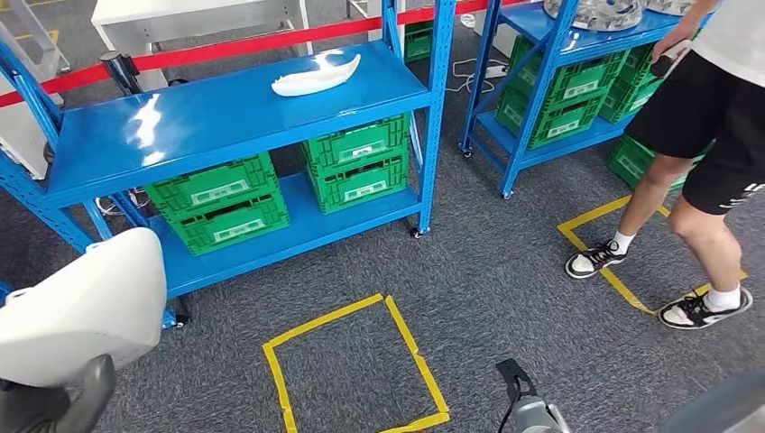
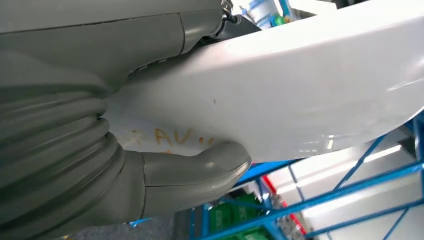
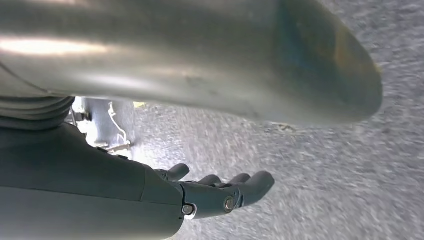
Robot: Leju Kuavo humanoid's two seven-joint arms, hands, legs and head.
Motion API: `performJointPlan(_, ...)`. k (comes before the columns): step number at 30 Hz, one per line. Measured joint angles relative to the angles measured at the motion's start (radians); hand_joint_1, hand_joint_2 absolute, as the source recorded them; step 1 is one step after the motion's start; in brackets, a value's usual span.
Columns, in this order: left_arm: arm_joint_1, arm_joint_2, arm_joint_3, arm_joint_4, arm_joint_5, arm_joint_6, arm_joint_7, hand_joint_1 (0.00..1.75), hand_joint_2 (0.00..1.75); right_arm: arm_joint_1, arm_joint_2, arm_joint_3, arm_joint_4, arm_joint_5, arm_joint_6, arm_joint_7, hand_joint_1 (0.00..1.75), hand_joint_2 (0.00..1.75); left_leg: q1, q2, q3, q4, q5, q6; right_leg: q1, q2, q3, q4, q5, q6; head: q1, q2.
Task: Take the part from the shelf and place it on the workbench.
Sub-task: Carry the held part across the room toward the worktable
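Left hand [image 2: 150, 165] has the big glossy white plastic part [image 2: 280, 95] clamped, thumb pressed under it. Right hand [image 3: 220, 192] hangs over grey carpet [image 3: 325, 175], fingers loosely apart, holding nothing.

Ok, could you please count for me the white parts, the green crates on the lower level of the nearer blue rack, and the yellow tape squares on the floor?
White parts: 2 (one on top of the blue rack, one held by the left hand)
Green crates: 4
Yellow tape squares: 2
Total: 8
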Motion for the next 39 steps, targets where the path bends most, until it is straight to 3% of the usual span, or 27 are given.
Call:
performJointPlan(3,0.018,-0.003,0.005,-0.024,-0.007,0.009,0.007,1.75,1.75,0.001,-0.001,-0.001,0.0,0.001,0.0,0.01,0.0,0.0,0.002,0.004,-0.041,0.0,0.041,0.01,0.001,0.005,-0.037,0.159,-0.147,0.009,0.002,0.0)
performJointPlan(4,0.024,-0.004,0.006,-0.028,-0.008,0.01,0.008,1.75,1.75,0.0,-0.002,-0.001,0.0,0.001,0.0,0.012,0.0,0.0,0.002,0.005,-0.059,0.004,0.053,0.009,0.0,0.005,-0.043,0.217,-0.17,0.013,0.002,0.0)
performJointPlan(5,0.028,-0.004,0.006,-0.03,-0.009,0.011,0.009,1.75,1.75,0.0,-0.002,-0.001,0.0,0.002,0.0,0.013,0.0,0.0,0.003,0.006,-0.08,0.01,0.064,0.008,0.0,0.005,-0.039,0.253,-0.167,0.016,0.002,0.0)
performJointPlan(6,0.033,-0.004,0.008,-0.033,-0.01,0.012,0.01,1.75,1.75,0.0,-0.002,-0.001,0.0,0.003,0.0,0.014,0.0,0.0,0.004,0.006,-0.1,0.018,0.074,0.006,-0.001,0.005,-0.018,0.256,-0.146,0.018,0.002,0.0)
performJointPlan(7,0.038,-0.004,0.009,-0.036,-0.012,0.014,0.011,1.75,1.75,0.0,-0.003,-0.001,0.0,0.005,-0.001,0.015,0.0,0.0,0.005,0.006,-0.121,0.028,0.082,0.002,-0.003,0.005,0.02,0.223,-0.119,0.019,0.003,0.0)
performJointPlan(8,0.045,-0.003,0.012,-0.043,-0.016,0.015,0.012,1.75,1.75,-0.001,-0.003,-0.001,0.0,0.005,-0.002,0.016,0.0,0.0,0.006,0.006,-0.141,0.041,0.089,-0.003,-0.003,0.005,0.071,0.158,-0.113,0.021,0.003,0.0)
performJointPlan(10,0.059,0.001,0.02,-0.058,-0.023,0.016,0.012,1.75,1.75,-0.004,-0.003,-0.001,0.001,0.004,-0.004,0.015,0.0,0.0,0.006,0.006,-0.169,0.065,0.098,-0.014,0.002,0.008,0.158,0.032,-0.136,0.011,0.006,0.0)
performJointPlan(11,0.065,0.003,0.024,-0.066,-0.026,0.016,0.012,1.75,1.75,-0.004,-0.002,-0.001,0.001,0.004,-0.006,0.016,0.0,0.0,0.005,0.006,-0.175,0.072,0.103,-0.02,0.004,0.009,0.176,-0.001,-0.154,0.003,0.007,0.0)
performJointPlan(14,0.077,0.007,0.031,-0.082,-0.039,0.018,0.011,1.75,1.75,-0.003,0.004,-0.001,0.001,0.018,-0.007,0.024,0.0,0.0,0.007,0.004,-0.184,0.076,0.112,-0.038,0.005,0.006,0.162,-0.006,-0.14,-0.023,0.007,0.0)
performJointPlan(16,0.089,0.006,0.037,-0.098,-0.049,0.021,0.01,1.75,1.75,-0.006,0.009,-0.001,0.002,0.027,-0.008,0.023,0.0,0.0,0.012,0.0,-0.205,0.125,0.05,-0.05,0.002,0.001,0.14,-0.009,-0.117,-0.039,0.005,0.0)
performJointPlan(18,0.099,0.003,0.048,-0.113,-0.053,0.022,0.008,1.75,1.75,-0.006,0.01,-0.001,0.002,0.025,-0.012,0.015,0.0,0.0,0.016,-0.002,-0.232,0.239,-0.051,-0.06,0.003,0.0,0.113,-0.008,-0.094,-0.044,0.004,0.0)
performJointPlan(19,0.106,0.001,0.053,-0.118,-0.054,0.022,0.008,1.75,1.75,-0.005,0.01,-0.001,0.002,0.023,-0.015,0.012,0.0,0.0,0.018,-0.002,-0.239,0.297,-0.081,-0.063,0.004,-0.001,0.099,-0.007,-0.083,-0.043,0.004,0.0)
performJointPlan(20,0.113,-0.002,0.058,-0.123,-0.055,0.022,0.008,1.75,1.75,-0.004,0.01,-0.001,0.002,0.022,-0.018,0.011,0.0,0.0,0.018,-0.002,-0.236,0.334,-0.087,-0.064,0.004,-0.001,0.084,-0.006,-0.071,-0.042,0.003,0.0)
performJointPlan(21,0.121,-0.004,0.062,-0.128,-0.057,0.021,0.009,1.75,1.75,-0.003,0.009,-0.001,0.002,0.02,-0.022,0.011,0.0,0.0,0.019,-0.002,-0.218,0.339,-0.072,-0.063,0.004,-0.002,0.07,-0.006,-0.06,-0.04,0.003,0.0)
performJointPlan(23,0.131,-0.006,0.075,-0.137,-0.061,0.019,0.01,1.75,1.75,-0.002,0.006,-0.001,0.002,0.018,-0.03,0.012,0.0,0.0,0.018,-0.003,-0.13,0.25,-0.027,-0.054,0.005,-0.003,0.046,-0.005,-0.038,-0.037,0.004,0.0)
performJointPlan(25,0.132,-0.007,0.09,-0.147,-0.062,0.016,0.011,1.75,1.75,-0.002,0.005,-0.001,0.002,0.017,-0.036,0.017,0.0,0.0,0.012,-0.005,-0.022,0.102,-0.029,-0.041,0.006,-0.002,0.031,-0.006,-0.018,-0.029,0.004,0.0)
performJointPlan(26,0.131,-0.006,0.098,-0.15,-0.061,0.014,0.011,1.75,1.75,-0.003,0.004,-0.001,0.002,0.016,-0.039,0.022,0.0,0.0,0.008,-0.006,0.01,0.051,-0.038,-0.035,0.005,-0.003,0.028,-0.008,-0.008,-0.023,0.005,0.0)
performJointPlan(27,0.13,-0.006,0.106,-0.152,-0.059,0.013,0.011,1.75,1.75,-0.003,0.004,-0.002,0.002,0.015,-0.041,0.026,0.0,0.0,0.003,-0.006,0.022,0.023,-0.045,-0.03,0.003,-0.003,0.026,-0.013,0.003,-0.016,0.005,0.0)
performJointPlan(29,0.129,-0.005,0.122,-0.151,-0.056,0.01,0.012,1.75,1.75,-0.003,0.005,-0.002,0.002,0.014,-0.045,0.033,0.0,0.0,0.002,-0.003,0.01,0.009,-0.026,-0.017,0.0,-0.003,0.022,-0.019,0.017,-0.003,0.004,0.0)
performJointPlan(30,0.13,-0.003,0.127,-0.15,-0.056,0.008,0.013,1.75,1.75,-0.002,0.006,-0.003,0.002,0.015,-0.045,0.035,0.0,0.0,0.003,-0.001,0.002,0.006,-0.014,-0.01,-0.001,-0.001,0.017,-0.012,0.003,0.002,0.004,0.0)
performJointPlan(32,0.131,0.0,0.135,-0.147,-0.054,0.003,0.015,1.75,1.75,0.0,0.009,-0.003,0.003,0.025,-0.04,0.038,0.0,0.0,0.007,0.002,-0.02,0.002,0.011,0.002,-0.002,0.002,-0.005,0.062,-0.086,0.01,0.004,0.0)
performJointPlan(34,0.136,0.002,0.141,-0.138,-0.054,-0.001,0.014,1.75,1.75,-0.001,0.01,-0.003,0.003,0.035,-0.033,0.047,0.0,0.0,0.007,0.004,-0.049,0.006,0.034,0.007,-0.001,0.005,-0.03,0.188,-0.179,0.017,0.005,0.0)
performJointPlan(35,0.138,0.002,0.143,-0.133,-0.056,-0.002,0.013,1.75,1.75,-0.002,0.011,-0.003,0.003,0.037,-0.031,0.053,0.0,0.0,0.008,0.004,-0.065,0.01,0.046,0.005,-0.001,0.005,-0.034,0.237,-0.191,0.019,0.005,0.0)
performJointPlan(36,0.14,0.002,0.144,-0.128,-0.059,-0.002,0.011,1.75,1.75,-0.003,0.012,-0.003,0.003,0.037,-0.03,0.059,0.0,0.0,0.009,0.005,-0.085,0.015,0.058,0.004,-0.002,0.005,-0.024,0.259,-0.178,0.021,0.005,0.0)
performJointPlan(37,0.142,0.002,0.144,-0.124,-0.061,-0.002,0.01,1.75,1.75,-0.003,0.013,-0.003,0.003,0.037,-0.03,0.064,0.0,0.0,0.01,0.005,-0.106,0.022,0.068,0.0,-0.002,0.005,0.004,0.244,-0.15,0.023,0.005,0.0)
performJointPlan(38,0.144,0.002,0.144,-0.121,-0.063,-0.002,0.009,1.75,1.75,-0.004,0.013,-0.003,0.003,0.037,-0.03,0.067,0.0,0.0,0.012,0.005,-0.126,0.032,0.076,-0.005,-0.003,0.005,0.048,0.197,-0.124,0.025,0.005,0.0)
performJointPlan(39,0.145,0.003,0.144,-0.12,-0.064,-0.002,0.008,1.75,1.75,-0.006,0.014,-0.003,0.003,0.037,-0.03,0.068,0.0,0.0,0.013,0.005,-0.145,0.044,0.083,-0.01,-0.003,0.005,0.102,0.127,-0.12,0.027,0.006,0.0)
